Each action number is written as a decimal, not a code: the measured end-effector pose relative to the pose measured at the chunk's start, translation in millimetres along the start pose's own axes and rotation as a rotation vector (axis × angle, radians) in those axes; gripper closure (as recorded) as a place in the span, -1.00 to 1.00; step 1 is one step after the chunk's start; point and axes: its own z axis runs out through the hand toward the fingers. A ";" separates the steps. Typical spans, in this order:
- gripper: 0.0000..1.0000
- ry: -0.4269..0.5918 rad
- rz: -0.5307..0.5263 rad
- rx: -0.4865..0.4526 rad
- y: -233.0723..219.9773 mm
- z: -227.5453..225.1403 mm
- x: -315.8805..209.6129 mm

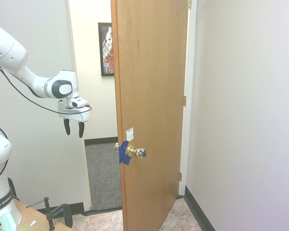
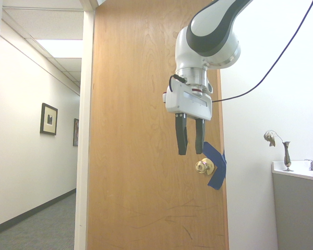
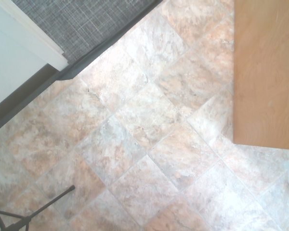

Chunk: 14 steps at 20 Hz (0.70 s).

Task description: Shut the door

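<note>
As you look across the first exterior view from the left, your white arm (image 1: 18,60) reaches in, its gripper (image 1: 74,134) pointing down with the two fingers apart and nothing between them. Next comes the doorway, with grey carpet (image 1: 103,168) and a framed picture (image 1: 106,48) beyond. To the right of the gripper, and apart from it, the wooden door (image 1: 156,72) stands open, its long axis upright, its free edge nearer your arm than its hinges (image 1: 184,101). Near that edge are blue tape (image 1: 124,155) and a brass knob (image 2: 201,166) on the gripper's side. A pale wall (image 1: 241,110) ends the view. You probably need to draw that free edge leftward, toward your only arm and the frame
</note>
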 end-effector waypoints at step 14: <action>-1.00 0.139 0.122 0.120 25.2 -71.0 16.8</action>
